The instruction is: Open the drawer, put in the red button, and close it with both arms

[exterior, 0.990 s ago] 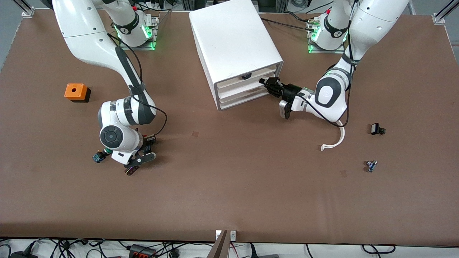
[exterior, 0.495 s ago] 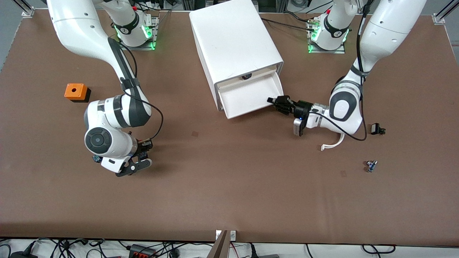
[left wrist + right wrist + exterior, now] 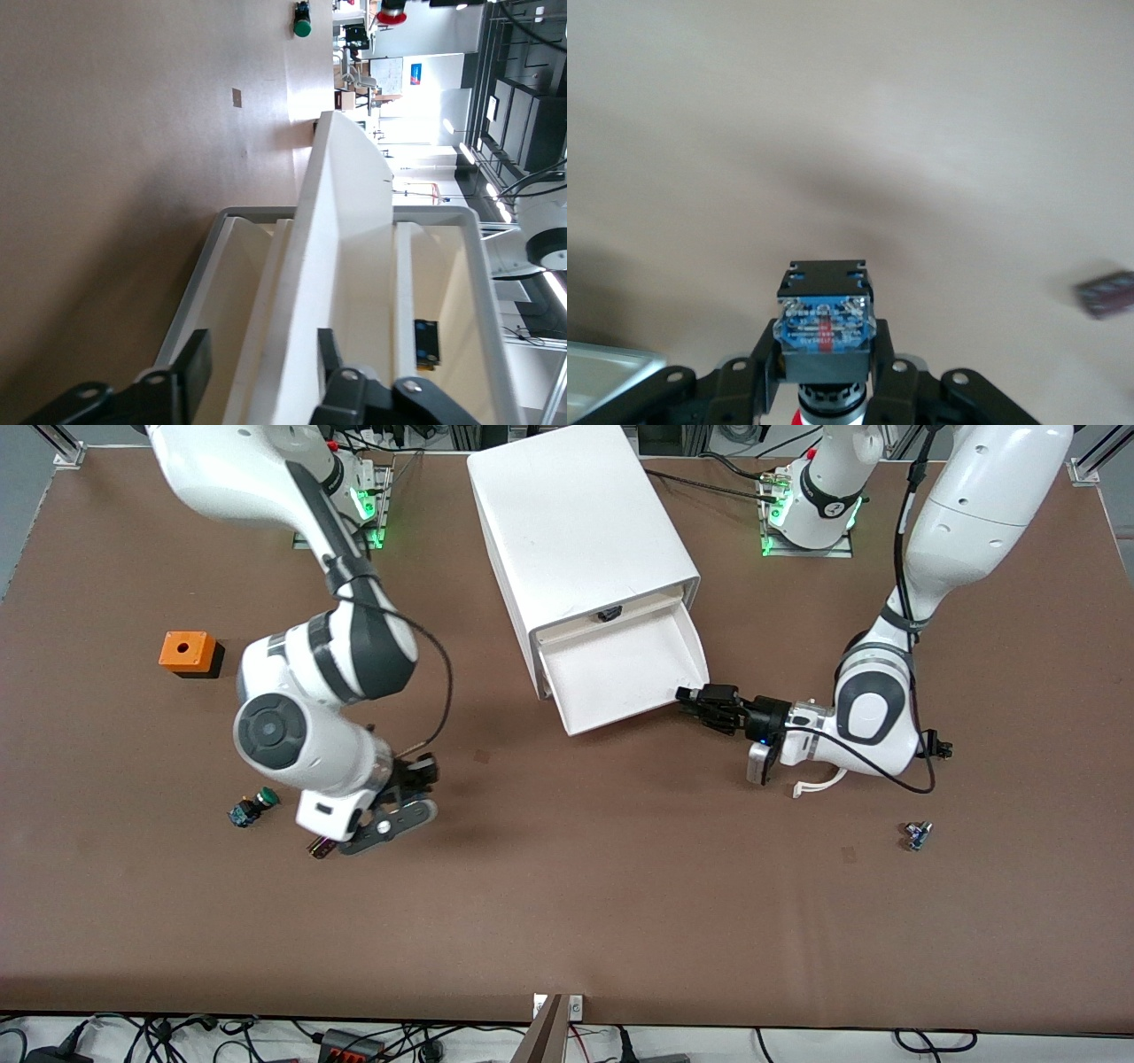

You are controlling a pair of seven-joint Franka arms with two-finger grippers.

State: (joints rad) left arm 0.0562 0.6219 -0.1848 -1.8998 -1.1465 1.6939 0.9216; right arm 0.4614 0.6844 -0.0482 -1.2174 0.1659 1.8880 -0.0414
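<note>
front cam sits high, looking down across the table point(image 3: 567, 921) at both bases at 12 o'clock. left wrist cam is right up against the drawer point(image 3: 354, 266), which both views share. right wrist cam stares down at bare tabletop.

- Front view: even, bright overhead light, sharp across the whole brown tabletop point(image 3: 620, 886).
- Soft, short shadows under the right arm's wrist and beside the orange box point(image 3: 187, 652).
- Mild glare on the glossy arm shells and on the white cabinet point(image 3: 576, 522) top; green base lights glow at the top edge.
- Darker band along the tabletop's near edge.
- Left wrist view: strong backlight from the room, blown-out white patch above the drawer point(image 3: 345, 266) wall; tabletop washed pale.
- Left gripper fingers point(image 3: 190, 363) dark, slightly soft.
- Right wrist view: pale, low contrast, background blurred; broad soft shadow across tabletop.
- The red button point(image 3: 824, 332) fairly sharp; a dark item at the edge smeared.
</note>
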